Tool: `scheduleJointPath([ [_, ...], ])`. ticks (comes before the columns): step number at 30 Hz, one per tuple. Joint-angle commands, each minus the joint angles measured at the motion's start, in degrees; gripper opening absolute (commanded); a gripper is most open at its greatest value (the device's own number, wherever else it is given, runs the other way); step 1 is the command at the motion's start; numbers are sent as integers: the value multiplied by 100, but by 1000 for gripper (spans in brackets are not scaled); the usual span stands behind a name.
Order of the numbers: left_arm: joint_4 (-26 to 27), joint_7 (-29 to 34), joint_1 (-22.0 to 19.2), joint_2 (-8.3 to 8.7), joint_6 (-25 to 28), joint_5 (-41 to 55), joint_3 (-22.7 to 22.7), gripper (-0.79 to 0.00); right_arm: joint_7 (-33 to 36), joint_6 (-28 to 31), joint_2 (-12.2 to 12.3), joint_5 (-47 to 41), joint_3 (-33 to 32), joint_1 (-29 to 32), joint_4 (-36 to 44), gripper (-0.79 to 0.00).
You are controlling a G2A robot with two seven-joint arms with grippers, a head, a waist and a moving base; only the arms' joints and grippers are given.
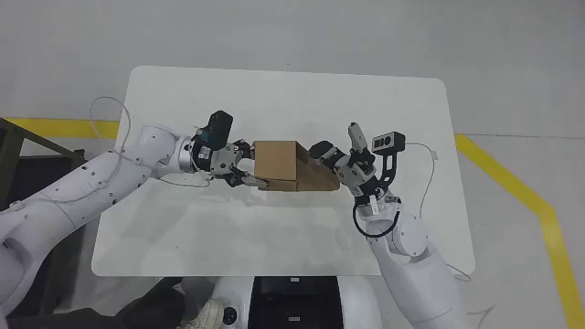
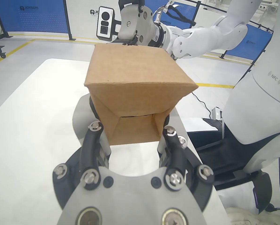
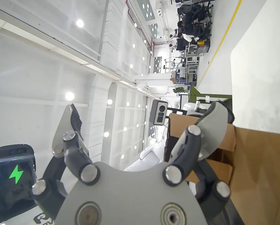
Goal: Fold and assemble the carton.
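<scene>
Over the table (image 1: 274, 100), carton (image 1: 285, 164) spans between left tool (image 1: 249, 166) and right tool (image 1: 337, 143)

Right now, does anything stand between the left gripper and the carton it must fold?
Nothing visible does. The near end of the carton reaches into the left gripper, above the white table.

Both my white arms angle inward, wrists facing: grey two-finger left gripper (image 2: 132, 129) clamps the brown cardboard carton's (image 2: 135, 71) end; grey right gripper (image 3: 142, 118) spread wide, one finger raised.
</scene>
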State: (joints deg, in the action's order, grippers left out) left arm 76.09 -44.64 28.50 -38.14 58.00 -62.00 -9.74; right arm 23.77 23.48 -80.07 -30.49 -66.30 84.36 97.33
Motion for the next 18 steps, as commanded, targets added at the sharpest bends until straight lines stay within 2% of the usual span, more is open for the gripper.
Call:
scheduleJointPath([
  [1,3,-2,1,-1,0,-4,0,-351,-12,-17,-2,-83,-18,-30,1,0],
  [12,-2,-25,-2,-11,0,2,0,-354,0,-178,-30,39,173,-245,-155,0],
  [18,-95,-46,-24,-20,0,121,0,-339,185,-218,-17,12,240,-113,-74,0],
])
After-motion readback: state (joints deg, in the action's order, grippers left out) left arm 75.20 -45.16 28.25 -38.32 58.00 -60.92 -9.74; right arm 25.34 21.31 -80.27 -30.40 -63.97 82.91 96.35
